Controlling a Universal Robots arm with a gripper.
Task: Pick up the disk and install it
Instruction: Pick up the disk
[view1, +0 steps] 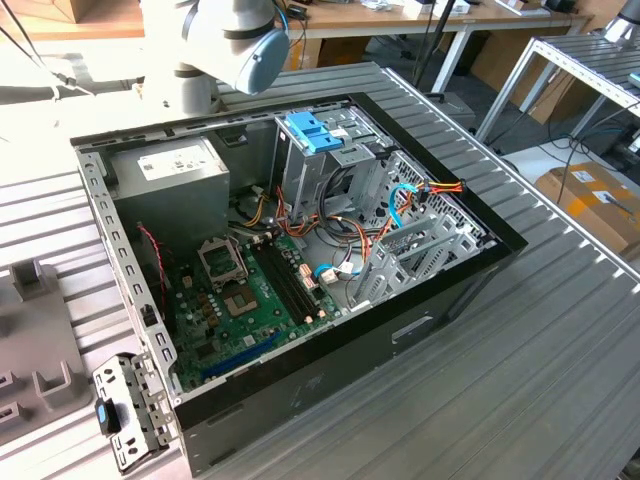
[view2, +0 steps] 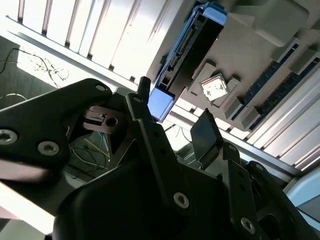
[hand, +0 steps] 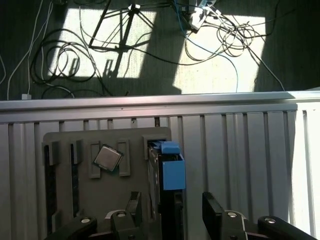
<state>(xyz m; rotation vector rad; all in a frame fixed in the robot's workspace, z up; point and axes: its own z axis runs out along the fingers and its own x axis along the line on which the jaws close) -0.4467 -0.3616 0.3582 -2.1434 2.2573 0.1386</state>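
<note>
Poised with the gripper (hand: 172, 201) over a grey tray (hand: 100, 200) on the ribbed table (hand: 240, 150). In the first wrist view, fingers (hand: 212, 205) spread apart, one on each side of the disk (hand: 172, 172), with a gap on both sides and no clamping. Standing on edge in a tray slot, dark body framed by blue plastic, not yet lifted. Near it on the tray, lying flat and skewed, a chip (hand: 107, 158). Same hold-off in the second wrist view, the disk's blue end between the parted fingertips. In the exterior view, the arm (view1: 240, 40) at the back toward the exterior view's left, behind an open computer case (view1: 400, 330). Inside the case, a blue bracket (view1: 315, 130) atop the drive cage, a grey power supply (view1: 170, 175) and a green motherboard (view1: 250, 300). Outside the case, at the exterior view's left edge, the tray.
</note>
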